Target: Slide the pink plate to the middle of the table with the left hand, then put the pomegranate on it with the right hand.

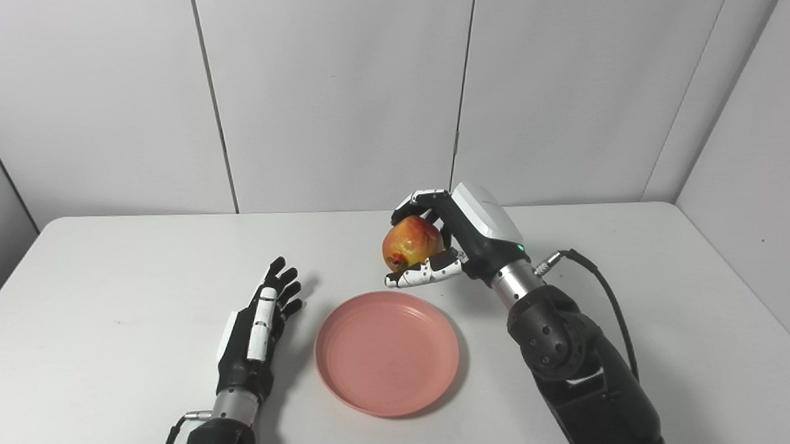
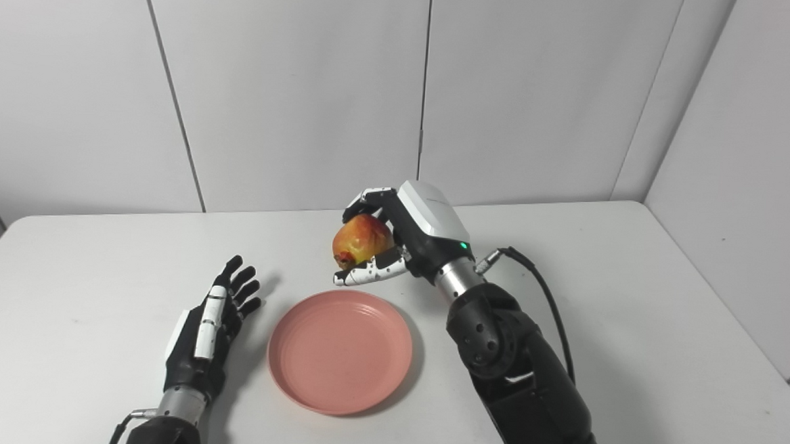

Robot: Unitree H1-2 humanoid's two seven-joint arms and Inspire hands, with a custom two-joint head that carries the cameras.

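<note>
You had the right hand (image 1: 457, 240) wrapped around the pomegranate (image 1: 412, 243), fingers (image 1: 421, 200) curled over its top and the thumb (image 1: 426, 273) pressed in beneath it. The fruit was clear of the white table (image 1: 629, 289), held up in the air at the hand's left side. Its yellow and red skin faced the cameras, mostly uncovered.

The pink plate (image 1: 388, 352) lay flat on the table near the middle, toward the near edge. The pomegranate sat just beyond the plate's far rim, a little right of the plate's centre and above the surface, so it was close to the plate but not over its middle. Nothing rested on the plate. The right forearm came in from the near right and passed along the plate's right side without touching it.

Your left hand (image 1: 256, 329) rested low on the table just to the left of the plate, fingers stretched out and spread, pointing away toward the far side. It held nothing. A narrow strip of bare table showed between it and the plate's left rim, so the two were apart.

A black cable (image 1: 612, 302) looped from the right wrist back along the arm. Behind the table stood plain white wall panels (image 1: 334, 95).
</note>
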